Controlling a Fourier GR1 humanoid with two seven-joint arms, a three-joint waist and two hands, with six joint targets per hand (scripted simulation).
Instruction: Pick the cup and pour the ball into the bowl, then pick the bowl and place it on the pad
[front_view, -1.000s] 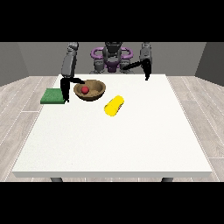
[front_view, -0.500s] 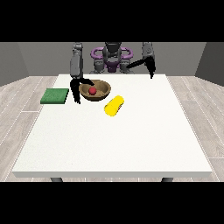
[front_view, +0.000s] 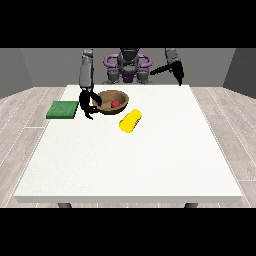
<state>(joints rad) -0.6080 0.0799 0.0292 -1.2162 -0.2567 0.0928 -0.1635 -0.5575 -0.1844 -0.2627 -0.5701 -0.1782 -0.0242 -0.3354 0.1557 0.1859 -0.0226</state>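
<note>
I see the hand at the view's left (front_view: 88, 104) with its fingers curled on the rim of the bowl (front_view: 106, 96), which holds the ball (front_view: 115, 103). The cup (front_view: 130, 121) lies tipped on the counter (front_view: 130, 160) just beside it, with the pad (front_view: 62, 109) to the view's left. I cannot tell how the fingers of the raised hand at the view's right (front_view: 178, 73) lie.

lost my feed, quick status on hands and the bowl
Hand at view's left at the bowl's rim, fingers curled. Hand at view's right raised, idle. Ball in bowl; cup on its side. Pad free.

Bowl (front_view: 111, 102) on the table (front_view: 150, 160), far side, left of centre; ball (front_view: 115, 104) in it. Cup (front_view: 130, 120) on its side just right and nearer. Pad (front_view: 63, 109) left of bowl, hand (front_view: 88, 104) between them at the bowl's rim.
</note>
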